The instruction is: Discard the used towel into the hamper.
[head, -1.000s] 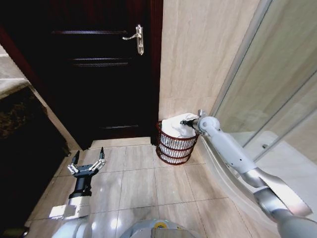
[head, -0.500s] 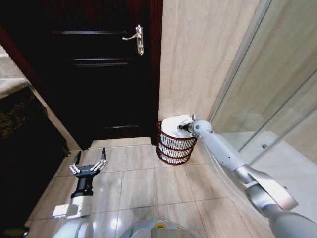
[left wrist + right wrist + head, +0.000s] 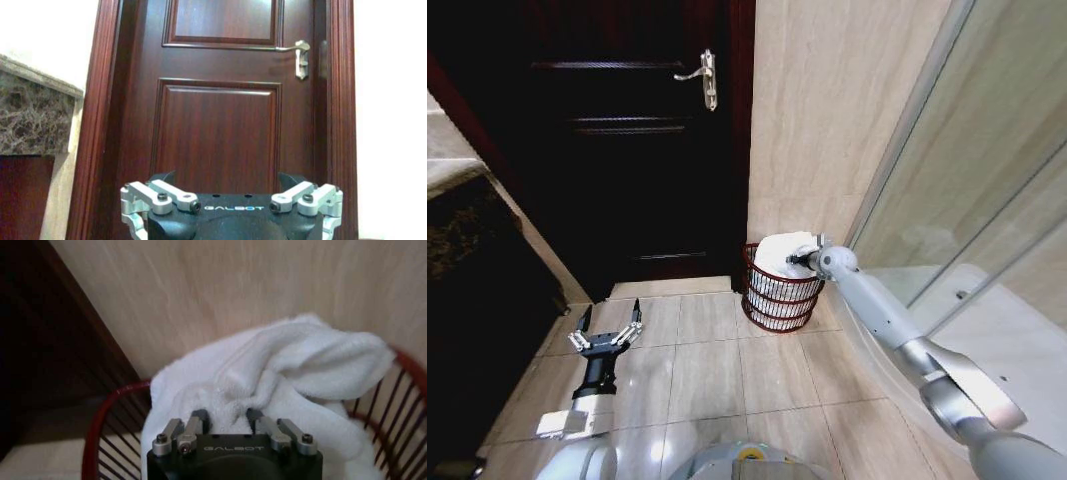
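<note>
The hamper [image 3: 777, 302], a dark red wire basket, stands on the floor against the beige wall beside the door. The white towel [image 3: 777, 255] is heaped in its mouth and bulges above the rim. My right gripper [image 3: 797, 260] reaches over the rim from the right, opening at a fold of the towel. The right wrist view shows the fingers [image 3: 197, 420] opening at the towel [image 3: 300, 365], with the red rim [image 3: 110, 400] around it. My left gripper [image 3: 605, 332] hangs open and empty low over the floor tiles at the left, far from the hamper.
A dark wooden door [image 3: 627, 150] with a silver handle [image 3: 705, 78] is shut behind the hamper; the left wrist view faces this door [image 3: 220, 125]. A glass shower screen [image 3: 987, 200] and its curved sill run along the right. A stone counter [image 3: 457, 170] stands at the left.
My right arm has shifted slightly, its wrist a little lower over the hamper, and the towel now sits more bunched at the rim. The left arm has barely moved.
</note>
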